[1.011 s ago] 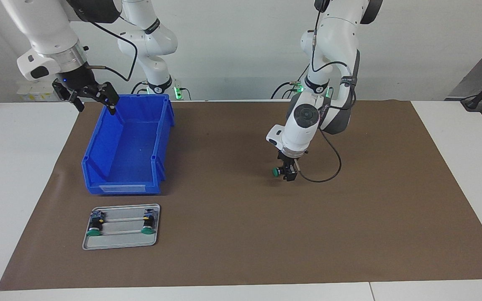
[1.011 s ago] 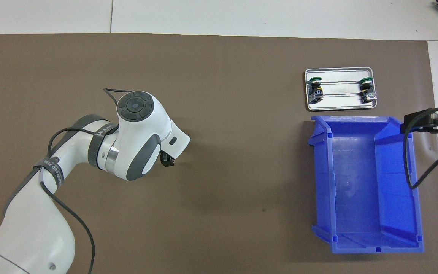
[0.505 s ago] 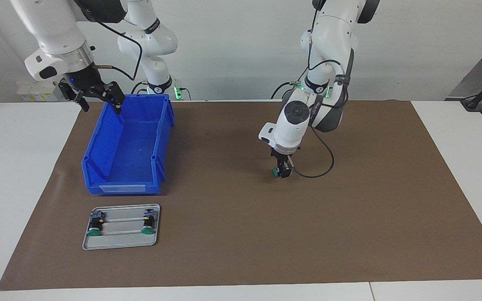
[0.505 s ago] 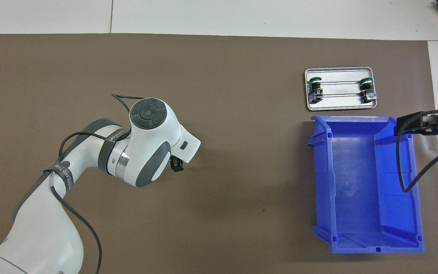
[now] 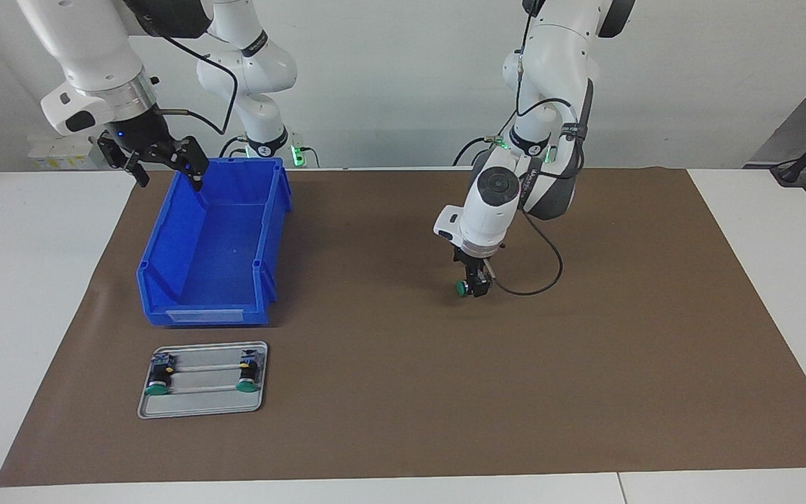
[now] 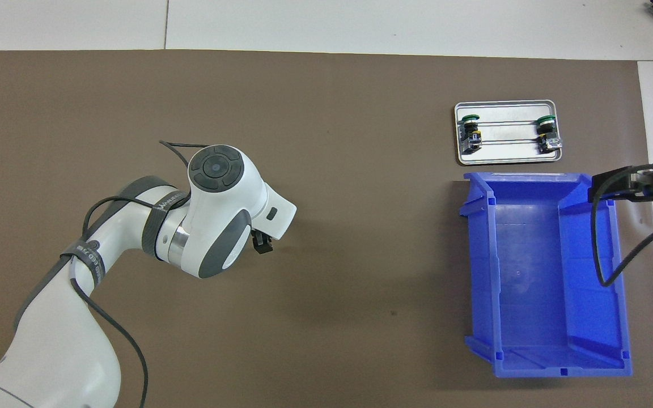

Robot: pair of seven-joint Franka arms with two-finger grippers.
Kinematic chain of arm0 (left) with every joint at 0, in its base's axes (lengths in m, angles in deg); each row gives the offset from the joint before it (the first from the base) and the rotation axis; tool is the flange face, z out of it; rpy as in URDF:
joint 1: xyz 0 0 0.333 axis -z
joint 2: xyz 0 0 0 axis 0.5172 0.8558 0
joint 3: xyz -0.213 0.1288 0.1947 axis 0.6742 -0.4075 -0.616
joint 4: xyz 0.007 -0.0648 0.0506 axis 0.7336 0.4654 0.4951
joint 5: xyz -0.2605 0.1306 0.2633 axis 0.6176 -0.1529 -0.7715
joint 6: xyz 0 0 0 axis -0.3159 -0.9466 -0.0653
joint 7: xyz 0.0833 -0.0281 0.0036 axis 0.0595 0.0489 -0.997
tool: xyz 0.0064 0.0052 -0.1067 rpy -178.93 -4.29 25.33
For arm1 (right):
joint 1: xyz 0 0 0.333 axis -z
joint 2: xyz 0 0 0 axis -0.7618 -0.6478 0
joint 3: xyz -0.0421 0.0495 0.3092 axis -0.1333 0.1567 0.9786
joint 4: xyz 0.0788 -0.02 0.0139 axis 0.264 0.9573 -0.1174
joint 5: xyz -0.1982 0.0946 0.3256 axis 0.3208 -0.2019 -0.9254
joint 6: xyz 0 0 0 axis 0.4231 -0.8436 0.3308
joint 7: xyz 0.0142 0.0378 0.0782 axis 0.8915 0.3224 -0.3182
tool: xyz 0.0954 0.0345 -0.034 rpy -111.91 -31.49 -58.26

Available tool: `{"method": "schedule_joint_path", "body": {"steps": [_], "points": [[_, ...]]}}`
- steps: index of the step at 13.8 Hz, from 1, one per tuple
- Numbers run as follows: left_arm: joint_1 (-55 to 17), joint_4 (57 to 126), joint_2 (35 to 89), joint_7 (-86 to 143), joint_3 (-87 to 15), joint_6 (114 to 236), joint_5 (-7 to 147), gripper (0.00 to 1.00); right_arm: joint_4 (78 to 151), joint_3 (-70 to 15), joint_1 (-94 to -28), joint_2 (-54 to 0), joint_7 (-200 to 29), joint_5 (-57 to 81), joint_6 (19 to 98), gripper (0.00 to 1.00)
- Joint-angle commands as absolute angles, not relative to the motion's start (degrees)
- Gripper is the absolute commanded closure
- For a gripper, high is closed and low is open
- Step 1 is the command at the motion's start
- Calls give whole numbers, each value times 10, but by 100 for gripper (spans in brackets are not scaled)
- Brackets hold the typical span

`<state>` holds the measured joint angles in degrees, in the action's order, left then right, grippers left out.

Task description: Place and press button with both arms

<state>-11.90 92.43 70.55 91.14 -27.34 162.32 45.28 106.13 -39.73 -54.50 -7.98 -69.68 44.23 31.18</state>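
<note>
My left gripper is open low over a green-capped button, which is low at the middle of the brown mat with its cap pointing sideways. I cannot tell whether the button touches the mat. In the overhead view the left wrist hides the button and only the gripper tip shows. My right gripper is open and empty, up in the air over the tray-side corner of the blue bin. It also shows in the overhead view. Two more green buttons lie on a metal tray.
The empty blue bin stands toward the right arm's end of the mat. The metal tray lies just farther from the robots than the bin. A black cable loops from the left wrist.
The left gripper has moved a short way toward the right arm's end, then nearly stopped. The right gripper has hardly moved over the bin's corner.
</note>
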Motion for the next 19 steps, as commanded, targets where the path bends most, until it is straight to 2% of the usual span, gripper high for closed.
{"method": "schedule_joint_path", "body": {"steps": [1, 3, 9, 14, 19], "points": [[-118, 965, 687, 896, -280, 1676, 441, 5, 1081, -394, -539, -64, -696, 447, 325, 0], [-120, 990, 681, 894, -281, 1707, 441, 5, 1081, -394, -538, -64, -697, 447, 325, 0], [-115, 999, 676, 894, -280, 1710, 441, 6, 1082, -394, -537, -64, -697, 447, 325, 0], [-112, 1035, 671, 893, -280, 1759, 441, 6, 1081, -394, -537, -64, -696, 447, 325, 0], [-112, 1035, 671, 893, -280, 1760, 441, 13, 1082, -394, -537, -64, -696, 447, 325, 0]]}}
